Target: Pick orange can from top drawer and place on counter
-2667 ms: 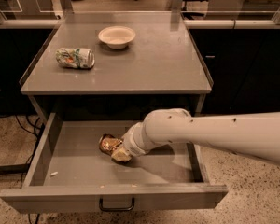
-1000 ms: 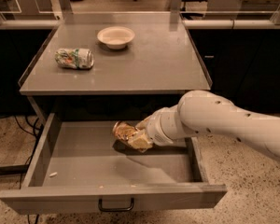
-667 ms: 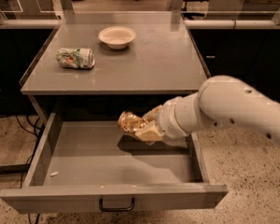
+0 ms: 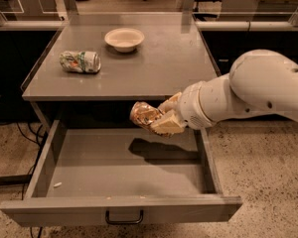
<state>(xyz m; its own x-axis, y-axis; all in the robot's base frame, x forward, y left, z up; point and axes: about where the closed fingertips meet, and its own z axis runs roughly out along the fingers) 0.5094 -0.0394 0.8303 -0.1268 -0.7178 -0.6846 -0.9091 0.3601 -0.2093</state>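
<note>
— Where is the small dented drink can with the shiny orange-gold and brown skin (image 4: pixel 143 114)?
— In the air, clamped in the pale two-finger gripper (image 4: pixel 158 117). The jaws are closed on it from the right, one above and one below. The can lies tilted, its free end pointing left.
— And where does that put the gripper?
— Over the back part of the wide shallow grey metal drawer (image 4: pixel 114 175), which stands pulled out. It is in front of the front edge of the flat grey metal desk (image 4: pixel 159 68). The can touches neither the drawer floor nor the desk, and its dark shadow (image 4: pixel 159 150) falls on the drawer floor beneath.
— What carries the gripper?
— A thick white rounded arm (image 4: pixel 258 86) that comes in from the right, above the drawer's right wall.
— What stands on the desk?
— A shallow cream round bowl (image 4: pixel 124 37) sits toward the back. A crushed white-and-green can with red marks (image 4: pixel 80 62) lies on its side, further left and nearer the front. The two are apart.
— And the drawer itself?
— Its flat front panel bears a dark curved pull handle (image 4: pixel 124 217). A small white scrap (image 4: pixel 57 185) lies on the floor near the left front corner.
</note>
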